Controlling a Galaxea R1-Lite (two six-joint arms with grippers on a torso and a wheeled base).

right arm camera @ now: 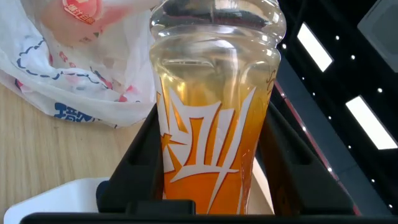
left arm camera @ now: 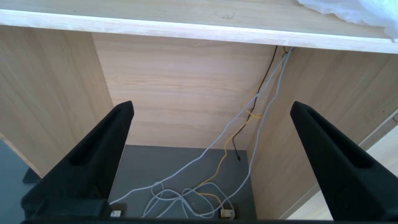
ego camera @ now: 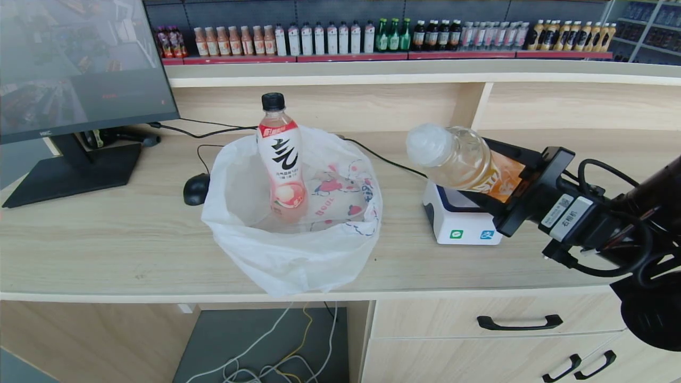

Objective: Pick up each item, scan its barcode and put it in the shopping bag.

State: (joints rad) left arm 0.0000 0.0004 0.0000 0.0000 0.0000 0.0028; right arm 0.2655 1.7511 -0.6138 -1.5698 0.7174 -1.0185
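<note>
My right gripper point(ego camera: 508, 175) is shut on an orange-labelled drink bottle point(ego camera: 463, 159), held on its side just above the white barcode scanner point(ego camera: 460, 218), white cap toward the bag. The same orange bottle point(right arm camera: 214, 124) sits between the black fingers point(right arm camera: 140, 162) in the right wrist view. A white plastic shopping bag point(ego camera: 298, 234) stands open on the counter to the left, with a pink peach drink bottle point(ego camera: 280, 154) upright inside it. My left gripper point(left arm camera: 211, 162) hangs open below the counter edge, over cables on the floor.
A monitor point(ego camera: 80, 64) stands at the counter's back left, with a black mouse point(ego camera: 196, 189) and cables beside the bag. Shelves of bottles point(ego camera: 372, 37) line the back wall. Drawers with black handles point(ego camera: 518, 322) sit under the counter at right.
</note>
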